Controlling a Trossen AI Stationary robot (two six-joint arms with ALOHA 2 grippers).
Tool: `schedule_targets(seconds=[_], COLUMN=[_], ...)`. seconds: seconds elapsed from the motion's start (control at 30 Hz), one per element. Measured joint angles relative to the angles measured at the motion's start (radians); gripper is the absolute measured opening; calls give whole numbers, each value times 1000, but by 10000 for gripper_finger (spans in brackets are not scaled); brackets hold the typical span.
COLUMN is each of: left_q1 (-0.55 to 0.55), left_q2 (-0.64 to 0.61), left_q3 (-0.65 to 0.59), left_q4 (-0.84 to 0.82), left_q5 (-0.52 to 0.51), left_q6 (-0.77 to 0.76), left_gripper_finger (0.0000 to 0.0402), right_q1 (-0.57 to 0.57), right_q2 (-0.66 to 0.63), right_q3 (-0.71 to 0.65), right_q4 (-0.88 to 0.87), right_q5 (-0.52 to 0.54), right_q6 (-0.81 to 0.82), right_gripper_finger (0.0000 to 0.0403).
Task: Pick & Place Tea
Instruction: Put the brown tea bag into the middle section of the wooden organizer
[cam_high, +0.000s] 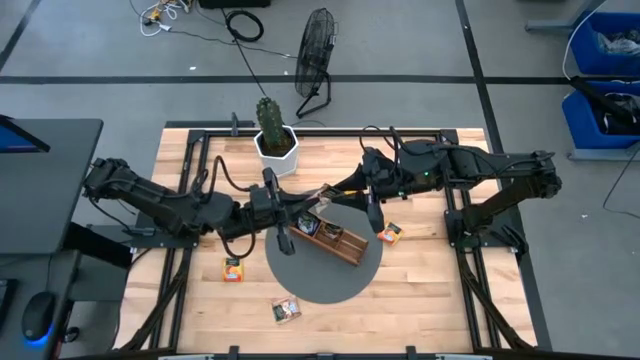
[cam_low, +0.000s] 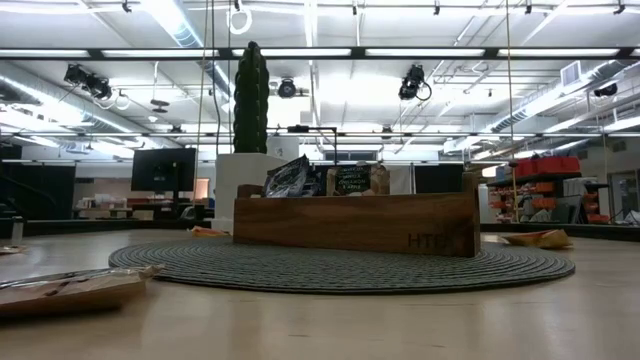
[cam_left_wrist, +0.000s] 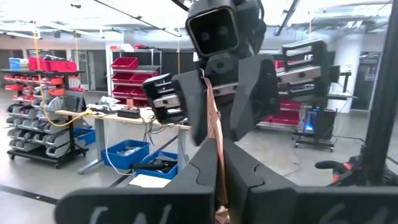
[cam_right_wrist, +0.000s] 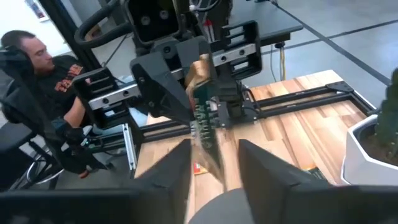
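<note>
**Hazards**

- The held packet (cam_right_wrist: 205, 121) is hanging in mid-air above the wooden tray (cam_high: 338, 243), just toward the tray's cactus-side end. The two grippers are meeting there tip to tip. If the left gripper (cam_high: 312, 208) releases before the right gripper (cam_high: 345, 192) is fully clamping, the packet is likely going to drop. It could land on the round mat (cam_high: 320, 285) instead of in a compartment.
- The packet is thin and flexible, and it is sitting edge-on between the right fingers (cam_right_wrist: 171, 168). A closing stroke that is off-centre risks pushing the packet aside or creasing it rather than gripping it.
- The fingers of both arms are working very close together. A small misalignment risks finger-to-finger contact.
- Packets are already standing upright in the tray. A low descent risks knocking them over.

**End effector state**

- Left gripper: its fingers are pressing together on the held packet, pinching it along one edge. In the left wrist view the packet is showing as a thin strip rising from between the fingertips.
- Right gripper: its fingers are standing apart on either side of the same packet. A firm grip is not showing, and the pictures do not settle whether either pad is touching the packet.

**Task items**

- Four loose packets (cam_high: 233, 268) are lying on the table around the tray, off the mat or at its edge.
</note>
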Motion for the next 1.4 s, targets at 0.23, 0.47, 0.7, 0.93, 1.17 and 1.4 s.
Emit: schedule_targets(seconds=[0.23,0.47,0.7,0.93,1.17,1.4], left_q1=[0,-20,-85,-119,-117,-118], left_q2=[1,-17,-98,-192,-243,-250], left_q3=[0,1,0,0,0,0], left_q4=[-2,-159,-402,-608,-737,-831], left_q5=[-25,-176,-388,-528,-528,-527], left_q6=[0,66,71,-13,-110,-189], left_gripper_finger=[10,54,71,73,73,73], right_q1=[-2,-2,1,42,77,100], right_q2=[1,1,3,118,219,229], right_q3=[0,-2,0,-33,-130,-296], right_q4=[-1,-46,-141,-215,-215,-124], right_q5=[-30,18,37,70,144,245], right_q6=[-17,-2,78,189,275,419], right_gripper_finger=[13,2,1,1,0,0])
